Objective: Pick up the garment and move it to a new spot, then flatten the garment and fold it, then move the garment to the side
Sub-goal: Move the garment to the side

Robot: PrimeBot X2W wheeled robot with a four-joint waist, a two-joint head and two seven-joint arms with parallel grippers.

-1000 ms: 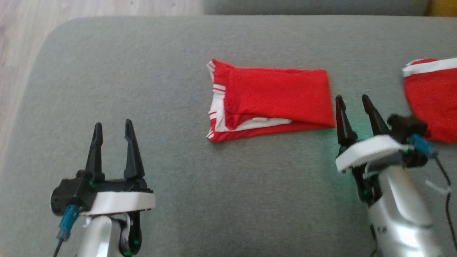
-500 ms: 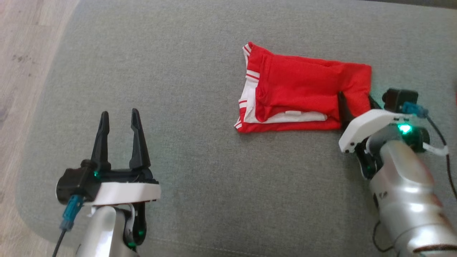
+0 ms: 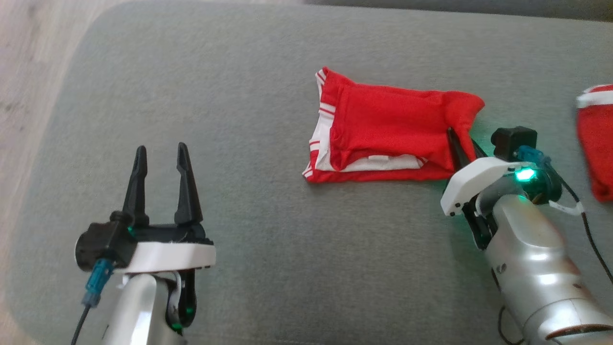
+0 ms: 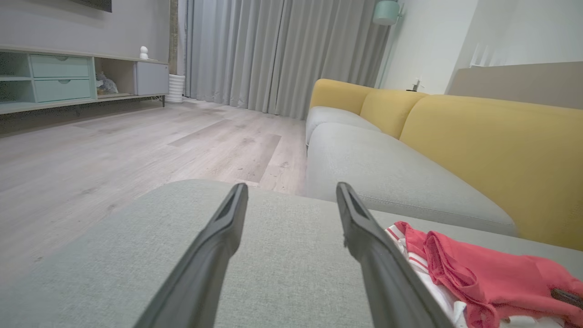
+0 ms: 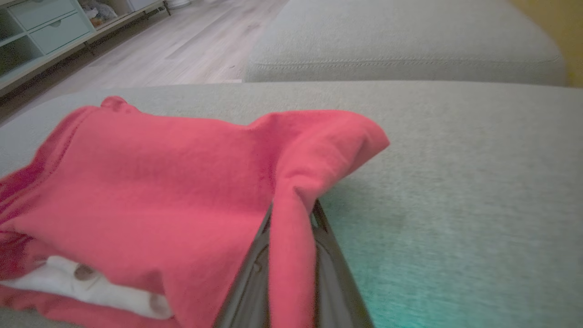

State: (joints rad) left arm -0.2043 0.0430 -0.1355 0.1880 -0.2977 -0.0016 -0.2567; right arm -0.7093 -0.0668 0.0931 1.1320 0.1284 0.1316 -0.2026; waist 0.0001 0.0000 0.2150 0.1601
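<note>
Your right gripper (image 3: 462, 143) is pinched on the soft, limp garment (image 3: 388, 129) at its 3 o'clock edge, so expect drooping; left gripper (image 3: 160, 163) stands wide.

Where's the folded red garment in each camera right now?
Head view: folded red-and-white fabric garment, right of centre.
Left wrist view: garment, bottom right corner.
Right wrist view: garment, left and centre, one corner pinched in the jaws.
Shared landmark: grey fabric cushion beneath it.
</note>
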